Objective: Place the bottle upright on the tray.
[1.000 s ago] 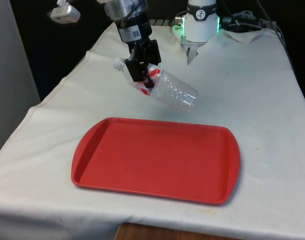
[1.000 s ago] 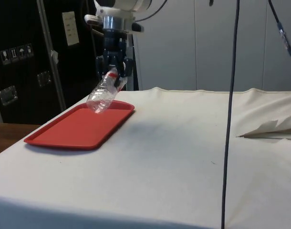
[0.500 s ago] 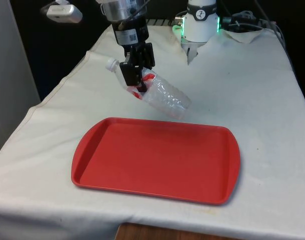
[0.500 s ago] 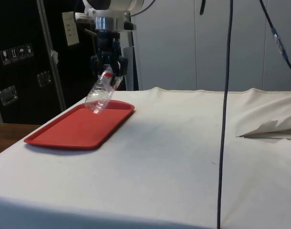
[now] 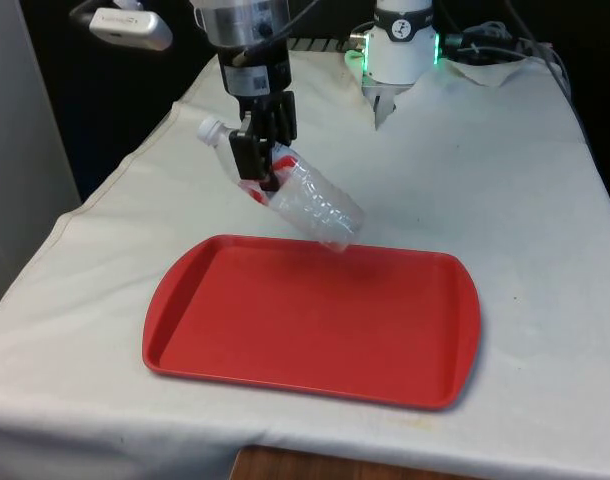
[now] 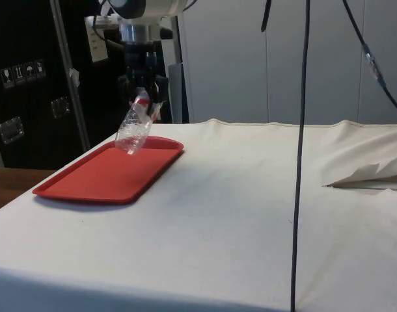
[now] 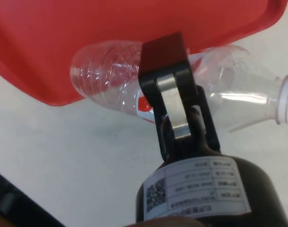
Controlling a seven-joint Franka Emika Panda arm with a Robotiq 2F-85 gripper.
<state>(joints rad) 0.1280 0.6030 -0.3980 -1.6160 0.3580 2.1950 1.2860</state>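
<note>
A clear plastic bottle [image 5: 310,207] with a red label and a white cap hangs tilted in the air, cap up towards the front view's left, base down over the tray's far rim. My gripper [image 5: 262,153] is shut on the bottle around its middle, at the label. In the side view the bottle [image 6: 132,130] hangs from the gripper [image 6: 144,97] above the tray's far end. The wrist view has the bottle [image 7: 111,80] lying across one finger [image 7: 166,85], with the tray [image 7: 87,33] beneath. The red tray [image 5: 315,330] lies flat on the white cloth with nothing on it.
The robot's white base [image 5: 400,50] stands at the table's far end, with crumpled cloth and cables [image 5: 495,55] beside it. A fold of cloth [image 6: 368,177] lies at the side view's right. A black cable [image 6: 299,156] hangs in front of the side camera.
The gripper has carried the bottle towards the front view's left and nearer the tray. The bottle's base now hangs over the tray's far rim, and it tilts a little steeper.
</note>
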